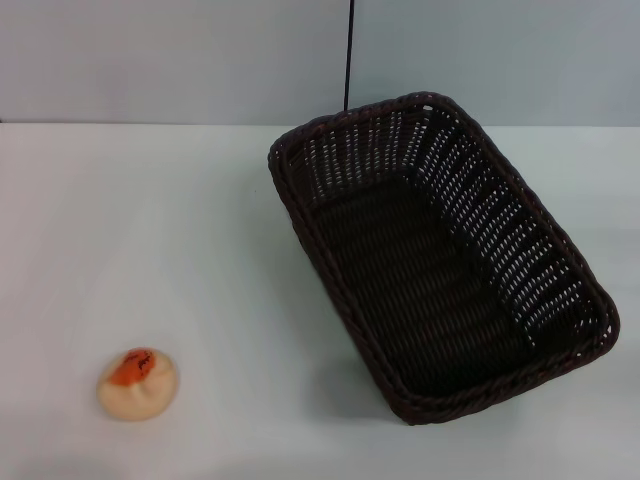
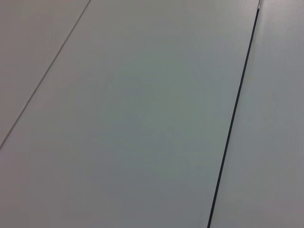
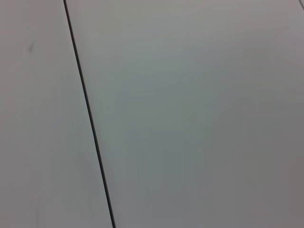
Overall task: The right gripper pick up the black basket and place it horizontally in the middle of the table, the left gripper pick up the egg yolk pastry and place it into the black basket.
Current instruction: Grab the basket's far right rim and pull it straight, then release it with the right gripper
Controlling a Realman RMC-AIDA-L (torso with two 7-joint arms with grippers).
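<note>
The black basket (image 1: pixel 440 255) lies on the white table (image 1: pixel 150 230) right of the middle, skewed, with its long side running from the far middle to the near right. It is empty. The egg yolk pastry (image 1: pixel 137 383), a small cream bun with an orange-red patch on top, sits at the near left of the table, well apart from the basket. Neither gripper shows in the head view. Both wrist views show only pale flat panels with thin dark seams.
A pale wall (image 1: pixel 180 60) with a thin dark vertical seam (image 1: pixel 348 55) stands behind the table's far edge. Bare tabletop lies between the pastry and the basket.
</note>
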